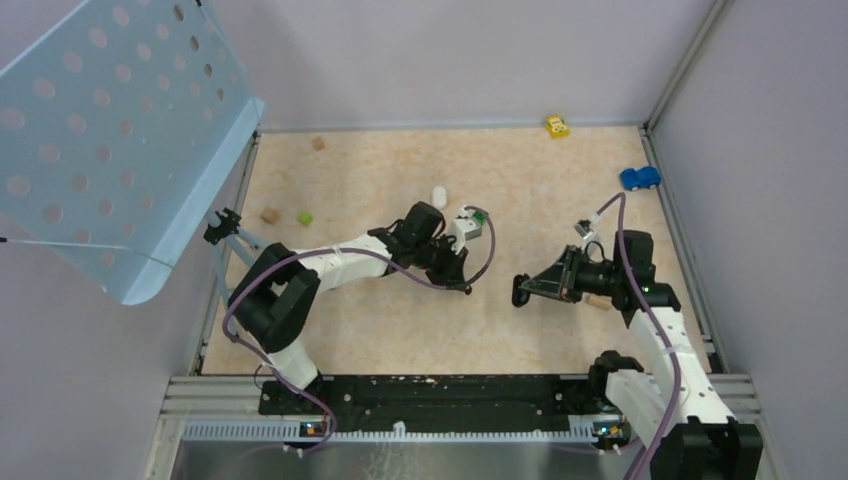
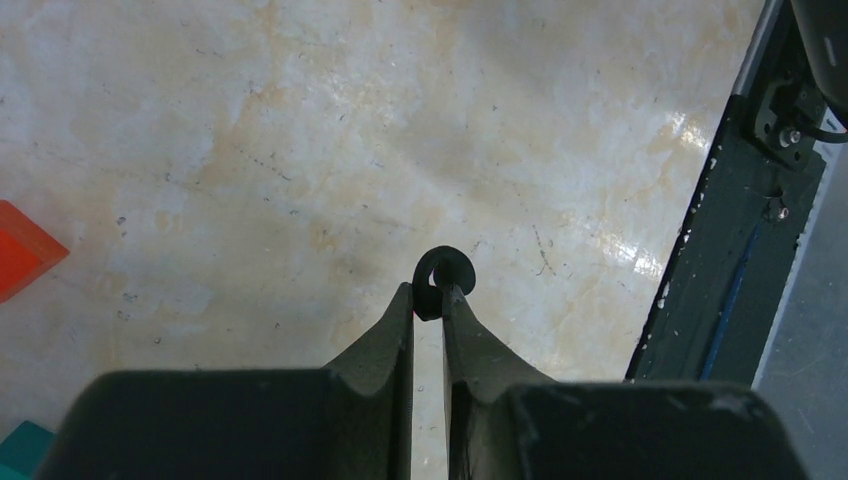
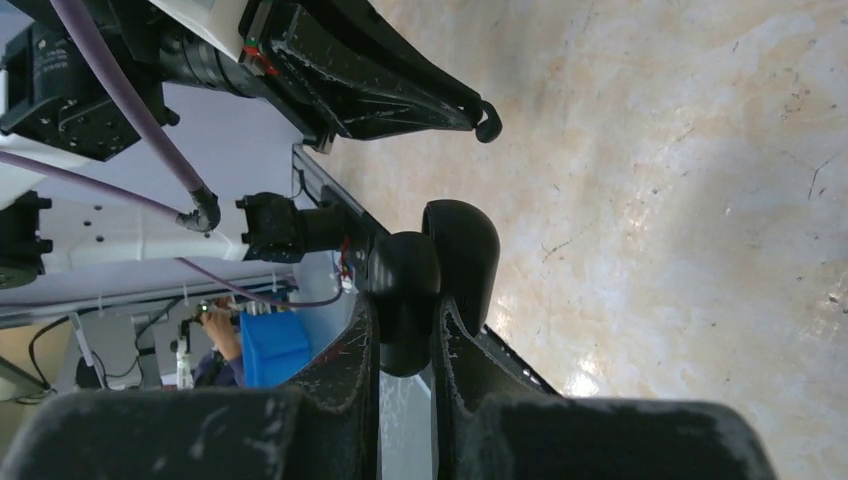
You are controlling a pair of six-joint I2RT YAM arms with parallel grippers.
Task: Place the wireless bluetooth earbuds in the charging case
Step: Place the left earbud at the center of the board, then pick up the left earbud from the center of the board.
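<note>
Fingers of the left tool [image 2: 428,296] are pressed almost together on a small black rounded plastic earbud [image 2: 445,272], which juts just past their tips above the mottled beige desk [image 2: 300,120]. The right tool [image 3: 405,305] pinches a glossy black rounded plastic charging case [image 3: 462,245]; the case shows two bulging lobes and seems to be hinged open, though the angle leaves that unsure. From the overhead camera the two tools face each other over the middle of the desk, near but apart, and the earbud does not touch the case. A small white rounded object [image 1: 438,196] lies behind the left arm. A green cube [image 1: 304,217] and a tan cube [image 1: 269,214] lie to the left. A yellow toy car [image 1: 556,126] sits at the back wall and a blue toy car [image 1: 639,178] at the right wall.
</note>
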